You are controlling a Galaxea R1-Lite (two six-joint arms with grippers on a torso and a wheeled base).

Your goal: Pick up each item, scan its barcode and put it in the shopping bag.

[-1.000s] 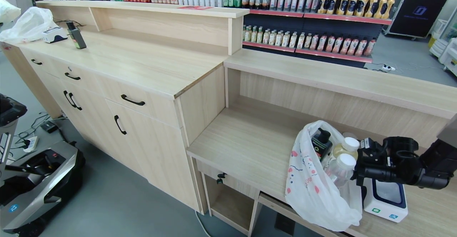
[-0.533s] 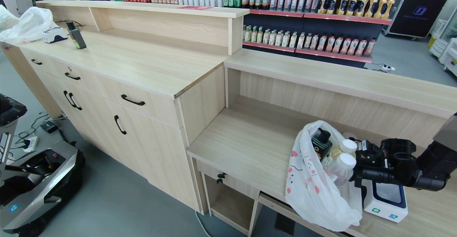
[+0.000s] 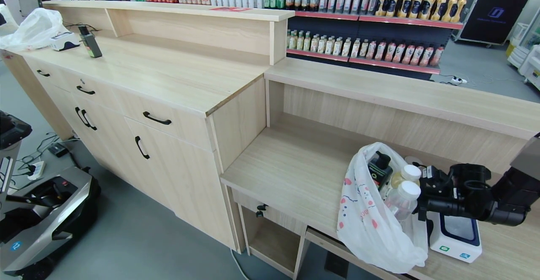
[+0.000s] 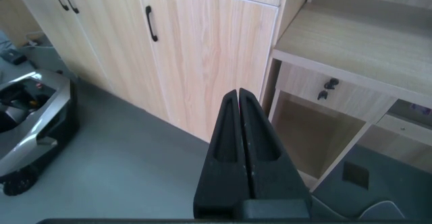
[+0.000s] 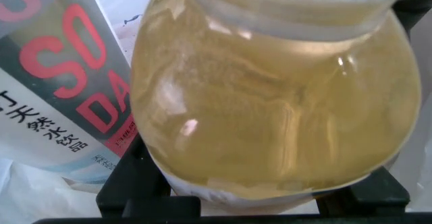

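Right gripper [image 3: 418,195] clamped the yellow bottle [image 5: 270,102] down inside the shopping bag [image 3: 367,229]; left gripper [image 4: 239,97] hung beside the cabinet [image 4: 202,42], fingers pressed together.

Bright, even light falls on the pale wood counter [image 3: 295,166], the head view bends at its edges, and the close yellow drink bottle [image 5: 270,109] blurs, glinting.
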